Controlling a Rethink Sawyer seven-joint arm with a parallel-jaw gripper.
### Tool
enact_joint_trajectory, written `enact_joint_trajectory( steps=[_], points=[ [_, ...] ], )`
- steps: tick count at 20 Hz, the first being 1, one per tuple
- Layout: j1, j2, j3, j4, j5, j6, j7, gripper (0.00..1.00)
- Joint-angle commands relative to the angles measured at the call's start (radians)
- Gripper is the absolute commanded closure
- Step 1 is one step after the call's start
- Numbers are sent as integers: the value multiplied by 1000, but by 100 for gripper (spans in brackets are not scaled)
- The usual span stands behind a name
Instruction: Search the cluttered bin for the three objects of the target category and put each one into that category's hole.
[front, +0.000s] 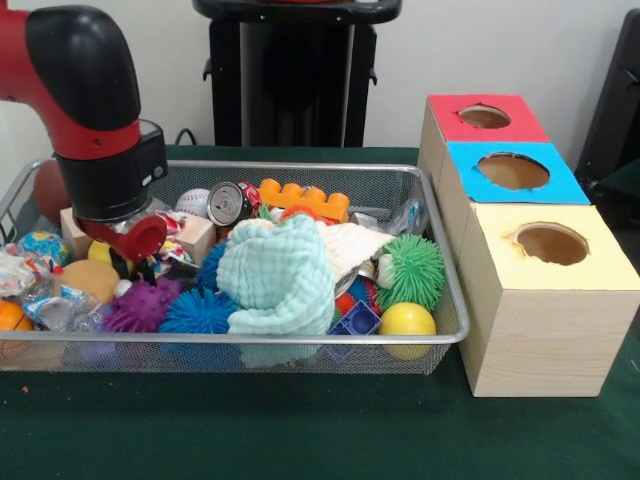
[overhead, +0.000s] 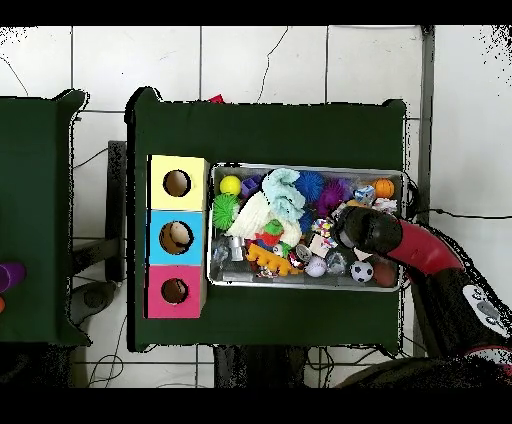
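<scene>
with the red and black arm's gripper (front: 125, 235) sunk into clutter at one end of the wire mesh bin (front: 440, 250), claw state impossible to tell, it risks snagging the crinkly plastic wrappers (front: 45, 300) beside it.

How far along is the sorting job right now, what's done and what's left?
Done: hard to confirm; the overhead view shows something pale inside the blue-topped box's hole, though what it is can't be told. In hand: the red and black arm's gripper is down among the toys at one end of the wire mesh bin, grasp unclear. Left: the bin looks full, so most searching probably remains.
</scene>
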Motion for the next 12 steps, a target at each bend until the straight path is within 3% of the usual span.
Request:
enact_joint_trajectory(
  steps=[1, 5, 9, 12],
  points=[
    [-145, 10, 19, -110, -208, 111, -416, 0],
    [-117, -43, 2, -53, -221, 99, -298, 0],
    [-63, -168, -35, 34, -185, 169, -192, 0],
    [-41, -226, -46, 62, -157, 229, -173, 0]
  ],
)
